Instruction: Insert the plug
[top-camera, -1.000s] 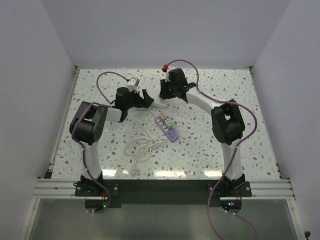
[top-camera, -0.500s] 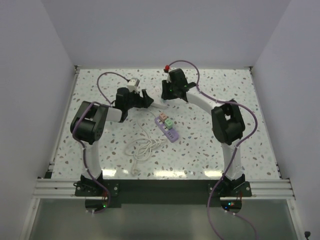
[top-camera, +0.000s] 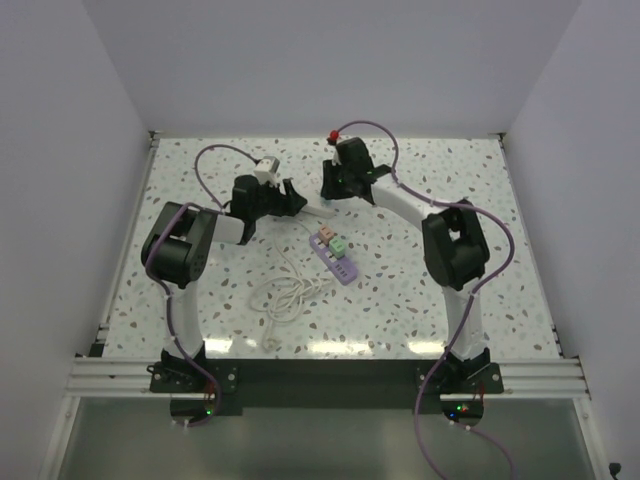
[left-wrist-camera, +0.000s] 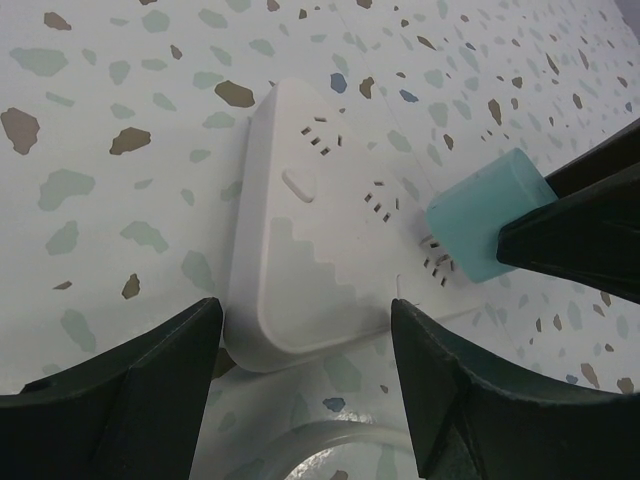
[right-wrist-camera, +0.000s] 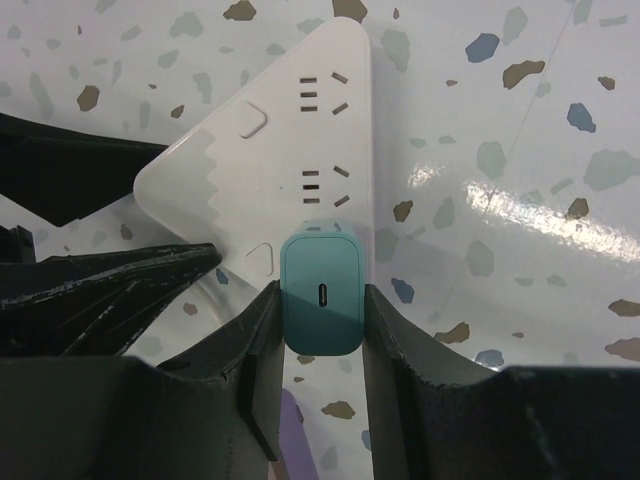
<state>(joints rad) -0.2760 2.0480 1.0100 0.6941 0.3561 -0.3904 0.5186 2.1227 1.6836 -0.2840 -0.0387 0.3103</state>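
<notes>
Pinching teal plug (right-wrist-camera: 321, 305) in right gripper (right-wrist-camera: 320, 300) | plug over end socket of white triangular power strip (right-wrist-camera: 290, 150) (prongs hidden) | left gripper (left-wrist-camera: 300, 335) spread wide, flanking strip's corner

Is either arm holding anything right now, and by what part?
The right gripper holds the teal plug by its two opposite sides, between its fingers. The left gripper is spread wide, holding the white power strip's corner.

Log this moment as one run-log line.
step: insert plug | right jaws: shut on teal plug, at end socket of white power strip | left jaws: spread wide, strip corner held between them | seated: cannot tell
</notes>
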